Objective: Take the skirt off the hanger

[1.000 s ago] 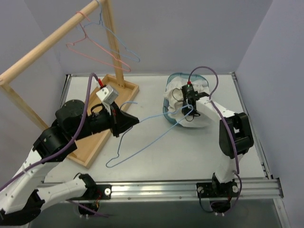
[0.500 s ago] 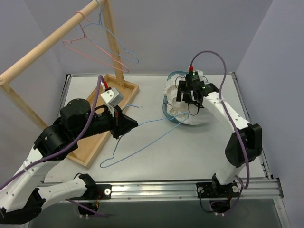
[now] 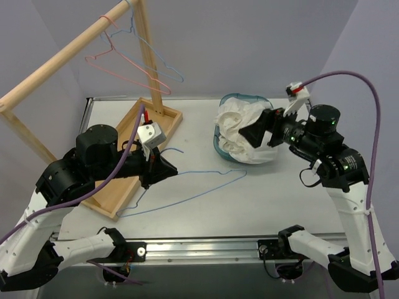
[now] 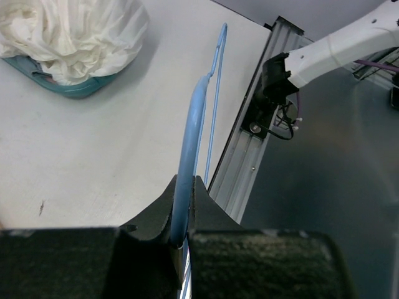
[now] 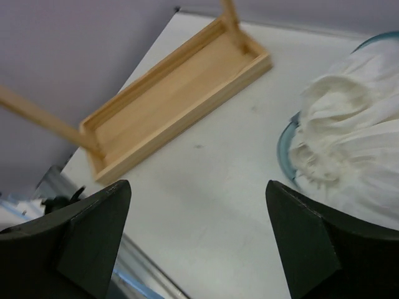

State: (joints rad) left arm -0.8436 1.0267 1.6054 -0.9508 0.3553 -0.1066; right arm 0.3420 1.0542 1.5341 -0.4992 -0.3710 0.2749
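- Top external: the left gripper (image 3: 163,170) pinches the thin blue wire hanger (image 3: 199,187) near its hook end, jaws pressed onto the wire. The hanger stretches high over the pale grey table (image 3: 280,199) from 8 o'clock towards 3 o'clock, bare of cloth.
- The crumpled white fabric skirt (image 3: 240,124) lies heaped in the shallow teal plastic tub (image 3: 218,142) at 1 o'clock, spilling over its near rim. It looks fully off the hanger.
- The right gripper (image 3: 257,132) hangs at the skirt's 3 o'clock side, jaws spread, holding nothing.
- The long wooden tray (image 3: 171,118) at 10 o'clock carries the rack's posts. A pink and a blue hanger hang from the wooden rail (image 3: 62,55) above it.
- Left wrist: the fingers close tight on the blue wire hanger (image 4: 190,149), which runs away to 12 o'clock. The skirt (image 4: 68,31) fills the tub (image 4: 75,90) at 10 o'clock, well apart from the wire.
- Right wrist: both fingers stand wide apart with only table between them. The skirt (image 5: 355,131) overflows the tub's rim (image 5: 283,149) at 3 o'clock, and the wooden tray (image 5: 174,93) lies at 11 o'clock.
- Risks: the wire is thin, so it may pivot or slip in the pinch if the left arm swings. Its far tip is in the air, well above the tub and the overhanging cloth. The spread right fingers, high above the heap, are clear of its folds.
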